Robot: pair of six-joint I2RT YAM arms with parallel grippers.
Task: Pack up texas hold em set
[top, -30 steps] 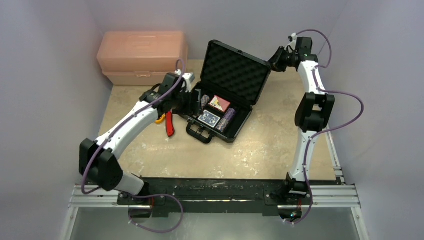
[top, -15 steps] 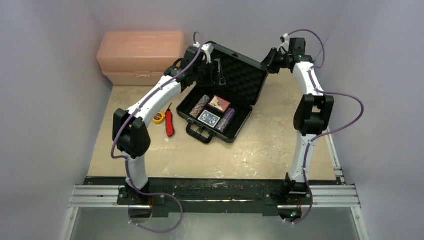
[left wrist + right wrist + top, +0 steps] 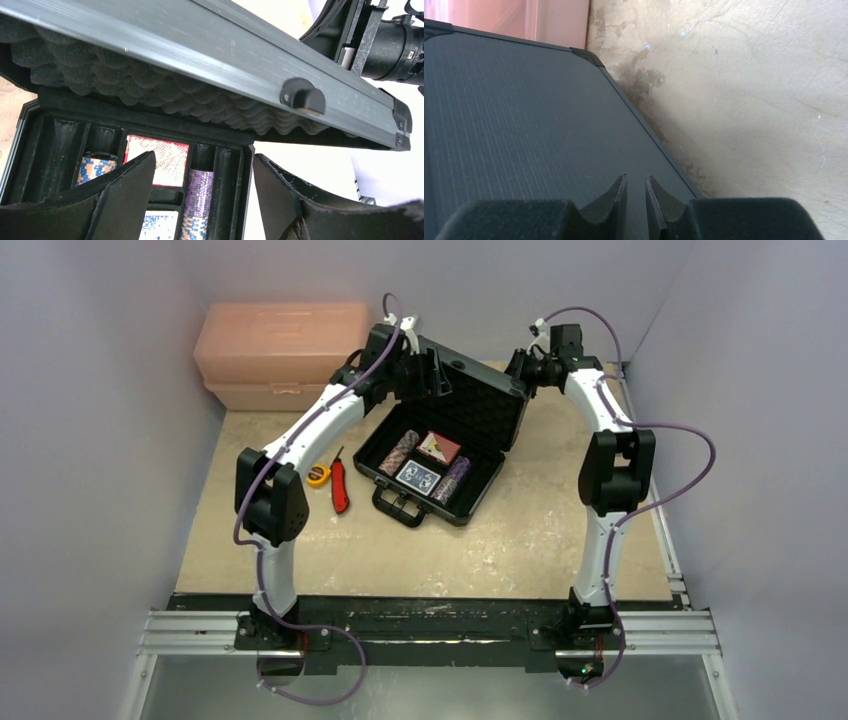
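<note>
The black briefcase (image 3: 481, 496) lies open mid-table, its foam-lined lid (image 3: 470, 405) leaning forward over the tray. Inside are a red card deck (image 3: 440, 447), a blue card deck (image 3: 418, 477) and two striped chip stacks (image 3: 455, 478). My left gripper (image 3: 432, 375) hovers open at the lid's upper left edge. In the left wrist view its fingers (image 3: 125, 195) frame the red deck (image 3: 162, 160) and purple chips (image 3: 199, 195) under the lid (image 3: 200, 45), holding nothing. My right gripper (image 3: 520, 365) is shut behind the lid's upper right corner, against its outer face (image 3: 524, 110).
A large pink toolbox (image 3: 285, 352) stands at the back left. A red utility knife (image 3: 340, 485) and a yellow tape measure (image 3: 318, 476) lie left of the briefcase. Walls close in on both sides and behind.
My left arm has lifted from the case's left side up to the lid's top edge. The right gripper moved left, and the lid has tipped forward.
</note>
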